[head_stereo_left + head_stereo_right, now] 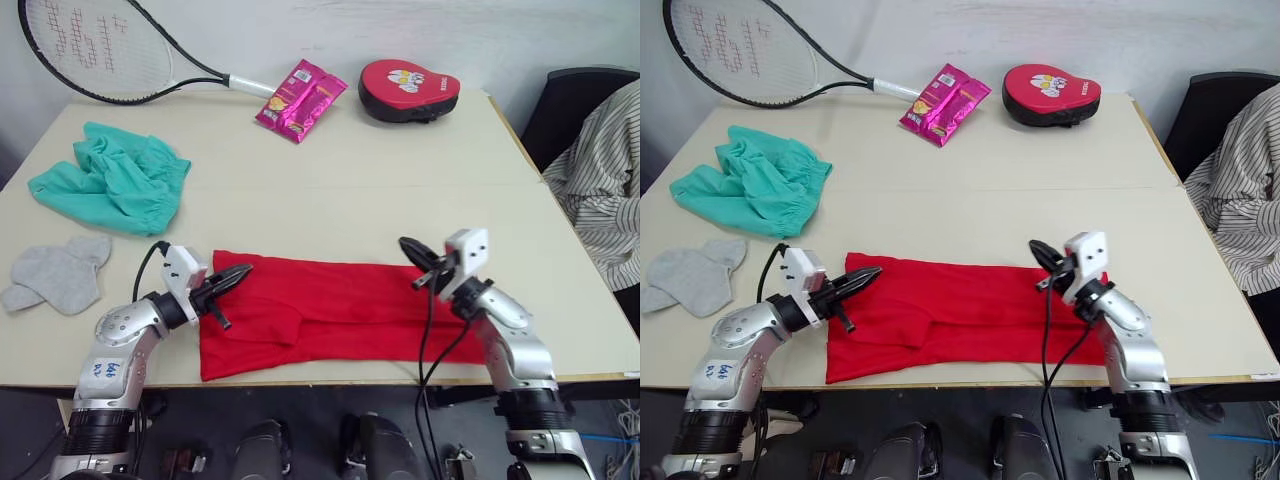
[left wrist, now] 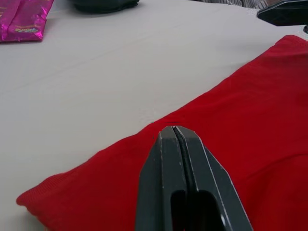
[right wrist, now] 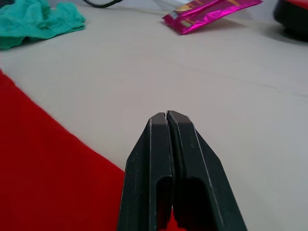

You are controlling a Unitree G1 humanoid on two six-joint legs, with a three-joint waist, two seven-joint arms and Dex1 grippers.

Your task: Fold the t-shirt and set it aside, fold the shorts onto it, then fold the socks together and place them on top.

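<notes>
1. Beige surface (image 1: 330, 190) carries the clothes, with a racket (image 1: 110, 50), a pink packet (image 1: 300, 98) and a red pad (image 1: 408, 88) along its far side.
2. Left claw (image 1: 240, 272) is clenched with nothing between its fingers, its tip over the t-shirt's (image 1: 330, 315) left end.
3. Right claw (image 1: 412, 248) is clenched too, over the t-shirt's far right edge.
4. Shorts (image 1: 112, 178) lie bunched well beyond the left claw; socks (image 1: 62, 272) lie to its outer left.

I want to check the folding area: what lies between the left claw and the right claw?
In the left eye view, the folded red t-shirt spans the stretch between the left claw and the right claw, with nothing else on it.
</notes>
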